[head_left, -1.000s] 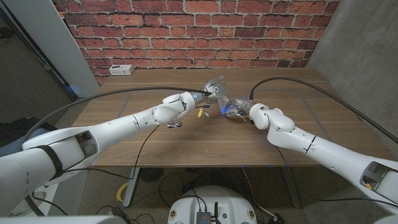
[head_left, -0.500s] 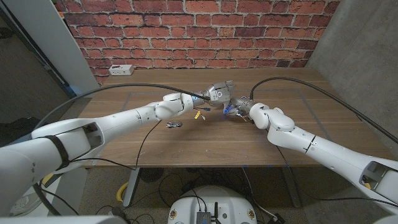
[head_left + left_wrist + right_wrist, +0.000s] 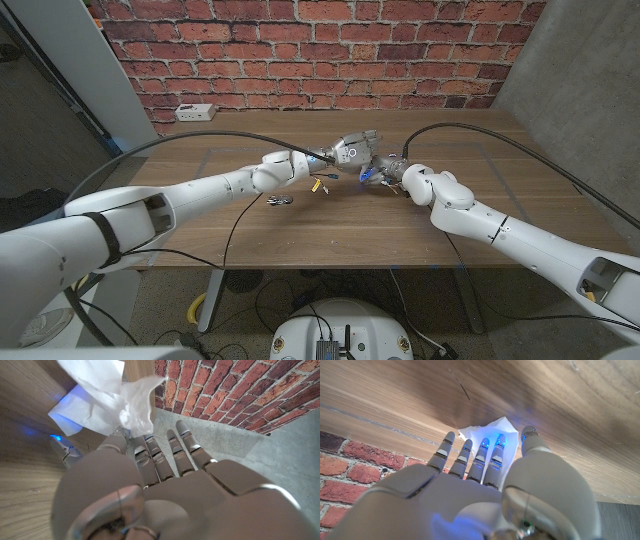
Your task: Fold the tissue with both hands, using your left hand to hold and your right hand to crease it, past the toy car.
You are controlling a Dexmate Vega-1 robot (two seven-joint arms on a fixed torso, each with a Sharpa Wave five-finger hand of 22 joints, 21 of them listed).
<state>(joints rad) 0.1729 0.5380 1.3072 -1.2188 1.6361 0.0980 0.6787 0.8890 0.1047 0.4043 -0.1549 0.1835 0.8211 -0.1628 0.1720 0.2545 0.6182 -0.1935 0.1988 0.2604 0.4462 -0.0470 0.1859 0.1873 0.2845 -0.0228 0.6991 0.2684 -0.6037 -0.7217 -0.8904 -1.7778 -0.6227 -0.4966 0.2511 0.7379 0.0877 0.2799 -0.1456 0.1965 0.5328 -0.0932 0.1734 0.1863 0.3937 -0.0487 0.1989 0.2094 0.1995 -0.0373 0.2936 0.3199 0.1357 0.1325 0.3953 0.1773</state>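
While both hands meet mid-table, a crumpled white paper tissue (image 3: 107, 402) hangs lifted.
Left hand (image 3: 150, 485) pinches it at the fingertips; right hand (image 3: 480, 485) presses its outstretched fingers on it, grasping nothing.

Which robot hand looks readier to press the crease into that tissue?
The right robot hand: its fingers already reach over the tissue on the table, while the left robot hand holds a bunched part up.

A red brick wall (image 3: 310, 50) is seen behind the wooden worktop (image 3: 250, 215). A grey concrete wall (image 3: 580, 90) is seen to one side, and a pale grey panel (image 3: 90, 80) to the other. A white power strip (image 3: 194, 112) is placed on the worktop's far edge. Cables (image 3: 270, 295) are strewn over the floor beneath.
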